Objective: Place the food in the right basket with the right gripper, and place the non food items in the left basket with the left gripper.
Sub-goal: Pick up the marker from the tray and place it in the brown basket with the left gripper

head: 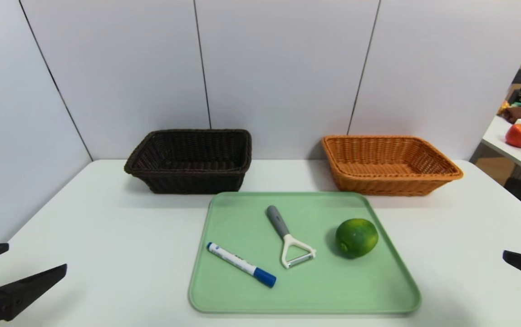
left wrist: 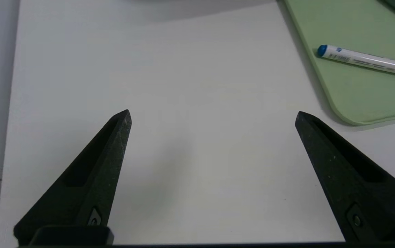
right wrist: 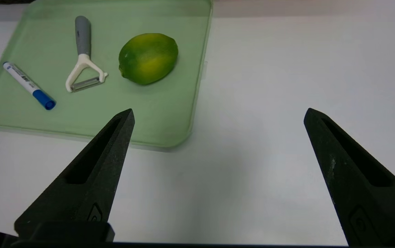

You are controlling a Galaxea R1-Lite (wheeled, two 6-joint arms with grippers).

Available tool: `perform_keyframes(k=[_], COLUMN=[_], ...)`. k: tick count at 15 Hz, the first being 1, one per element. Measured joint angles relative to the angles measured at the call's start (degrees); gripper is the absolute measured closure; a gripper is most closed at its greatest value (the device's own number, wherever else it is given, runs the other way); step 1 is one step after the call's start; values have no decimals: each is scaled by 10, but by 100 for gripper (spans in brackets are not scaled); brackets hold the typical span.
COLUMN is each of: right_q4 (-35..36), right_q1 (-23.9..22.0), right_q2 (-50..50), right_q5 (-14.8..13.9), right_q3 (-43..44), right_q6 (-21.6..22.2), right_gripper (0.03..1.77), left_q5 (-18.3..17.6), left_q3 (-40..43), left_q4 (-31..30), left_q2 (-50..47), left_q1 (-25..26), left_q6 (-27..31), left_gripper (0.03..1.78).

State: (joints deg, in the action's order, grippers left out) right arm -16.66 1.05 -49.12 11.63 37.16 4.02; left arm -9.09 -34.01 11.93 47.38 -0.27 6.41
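With right gripper [right wrist: 218, 113] and left gripper [left wrist: 213, 115] both spread wide and empty, reach for lime [head: 356, 237] at three o'clock on tray [head: 224, 290], straddling it evenly before closing, then carry to orange basket [head: 433, 160].

left claw [left wrist: 213, 117]: matte black, two long pointed wedge fingers, each with a recessed slot and a small screw near its base
right claw [right wrist: 218, 115]: same black tapered fingers, faintly speckled
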Motion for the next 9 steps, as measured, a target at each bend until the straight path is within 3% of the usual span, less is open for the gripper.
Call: perform_keyframes(k=[4, 7, 9], right_q4=[9, 9, 7], right_q1=[0, 4, 4], right_q2=[-94, -122, -133], right_q5=[51, 120, 128], right_q3=[30, 32, 28], right_q6=[-4, -17, -49], right_gripper=[10, 10, 10], left_q5=[-30, -39, -59], left_q3=[-15, -16, -18], left_q4=[-13, -74, -100], left_q2=[80, 150, 191], left_q1=[-6, -11, -17], left_q6=[-2, -2, 0], left_gripper=[12, 12, 12])
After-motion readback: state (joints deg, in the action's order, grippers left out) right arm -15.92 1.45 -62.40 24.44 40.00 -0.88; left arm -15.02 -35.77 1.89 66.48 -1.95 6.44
